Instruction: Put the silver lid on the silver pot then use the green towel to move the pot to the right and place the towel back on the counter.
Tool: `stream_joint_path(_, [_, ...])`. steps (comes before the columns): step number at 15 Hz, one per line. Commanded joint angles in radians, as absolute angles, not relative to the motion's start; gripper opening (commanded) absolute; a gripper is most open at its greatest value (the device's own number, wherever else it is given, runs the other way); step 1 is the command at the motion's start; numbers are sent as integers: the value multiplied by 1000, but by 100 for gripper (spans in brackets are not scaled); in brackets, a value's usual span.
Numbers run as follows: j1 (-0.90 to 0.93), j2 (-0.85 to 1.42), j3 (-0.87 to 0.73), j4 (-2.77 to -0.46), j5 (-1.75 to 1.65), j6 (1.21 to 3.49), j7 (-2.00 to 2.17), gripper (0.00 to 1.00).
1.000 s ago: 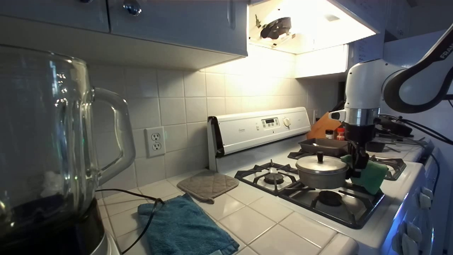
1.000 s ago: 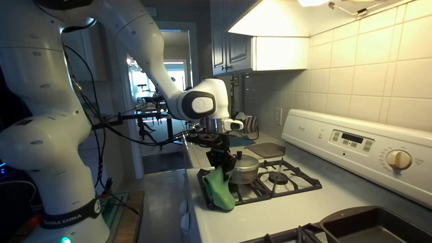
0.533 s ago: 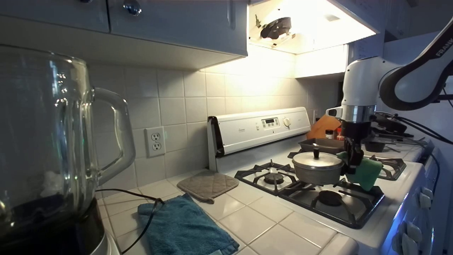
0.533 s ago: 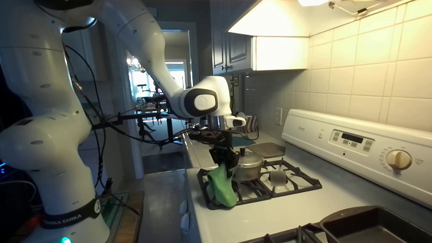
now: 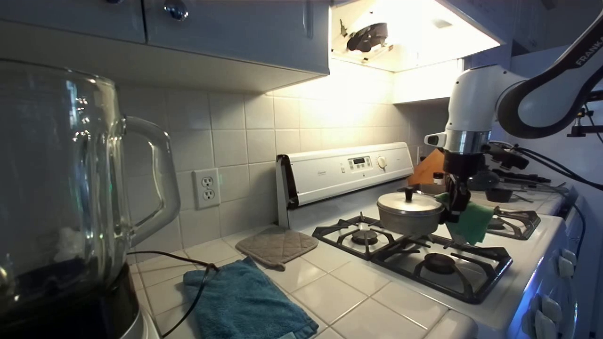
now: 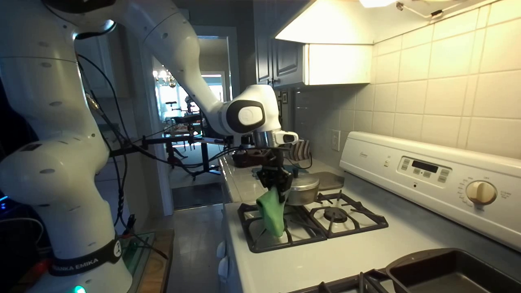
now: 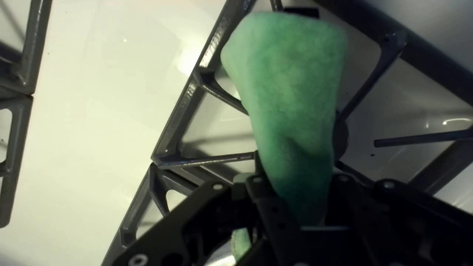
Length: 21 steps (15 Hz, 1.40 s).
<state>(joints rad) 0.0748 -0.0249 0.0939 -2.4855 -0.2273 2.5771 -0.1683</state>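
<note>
Warm light is spilling from the hood across the tiled wall, while the counter is lying in dimmer tones, bearing a blue cloth and a grey pot holder. Over the stove, the pot is showing in both exterior views with the lid sitting flat on it, dark knob pointing up, so the first step is looking done.

Moving the pot is seemingly the step in hand. Just beside it, the gripper is grasping the towel, its jaws clenching the cloth so that it is bunching between the fingers and hanging down over the front grate. Some green is showing on the pot's side of the fingers too, so the jaws are probably pinching the handle through the cloth; the handle itself is hiding from every view. Judging by how its base is standing above the grates, the pot is apparently hanging clear of them, though contact is hard to confirm.

Setting the pot down to the right, letting go and laying the towel on the counter are remaining. How far the pot is needing to travel, these views are not settling.
</note>
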Motion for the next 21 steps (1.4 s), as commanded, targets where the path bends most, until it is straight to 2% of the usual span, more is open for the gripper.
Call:
stream_joint_path(1, [89,-30,102,-2438,-231,2543,-142,7])
stream_joint_path(21, [99,218,95,-2087,-231,2400,-134,7])
